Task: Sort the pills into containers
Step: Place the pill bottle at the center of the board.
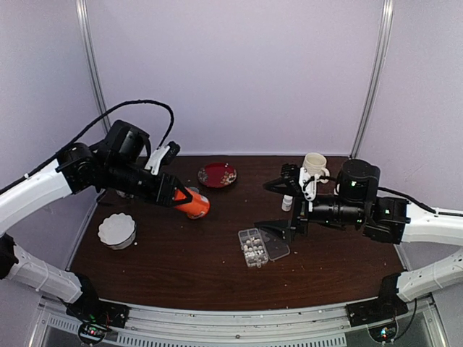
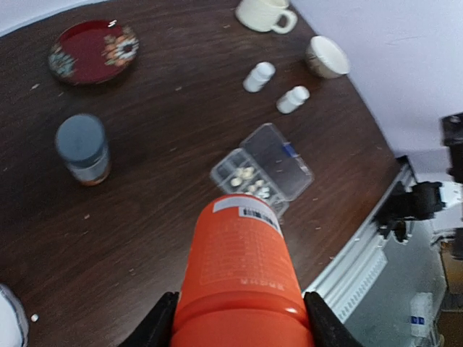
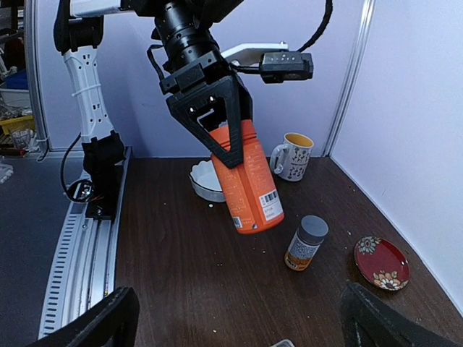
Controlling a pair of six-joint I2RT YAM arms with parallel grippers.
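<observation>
Left claw clenches a tilted orange plastic cylindrical bottle above the dark table. Beyond the bottle's far end lies the flat clear plastic organizer box, lid open, with tiny whitish pills in its cells. Right claw, jaws spread wide and empty, hovers just beside the box.

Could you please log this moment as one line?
left fingers: shut on orange bottle, tilted | right fingers: open, empty | box: open, pills inside
</observation>
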